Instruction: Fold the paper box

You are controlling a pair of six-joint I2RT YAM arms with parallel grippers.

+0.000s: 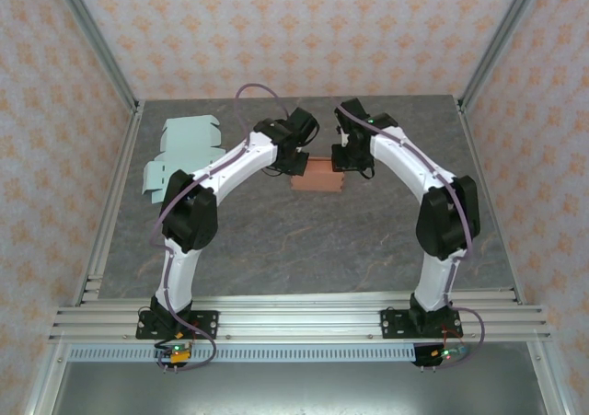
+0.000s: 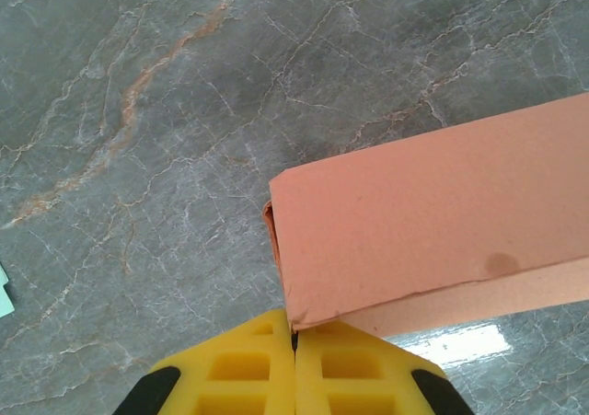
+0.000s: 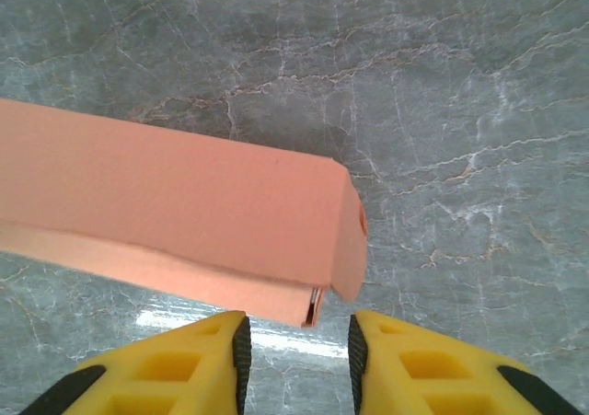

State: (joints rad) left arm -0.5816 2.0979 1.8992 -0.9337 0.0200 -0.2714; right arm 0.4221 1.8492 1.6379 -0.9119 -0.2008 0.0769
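The orange paper box (image 1: 317, 173) sits folded into a long closed shape at the middle back of the table, between my two grippers. In the left wrist view, the left gripper (image 2: 294, 334) has its yellow fingers pressed together on the near corner of the box (image 2: 433, 222). From above, this gripper (image 1: 296, 165) is at the box's left end. My right gripper (image 1: 348, 162) is at the right end. Its jaws (image 3: 296, 341) stand apart, with the layered end flap of the box (image 3: 166, 203) just ahead of the gap, touching neither pad.
A flat, unfolded pale teal box blank (image 1: 184, 153) lies at the back left of the grey marble table (image 1: 313, 249); a sliver of the blank (image 2: 3, 291) shows at the left wrist view's edge. Aluminium frame posts (image 1: 97, 47) and patterned walls enclose the table.
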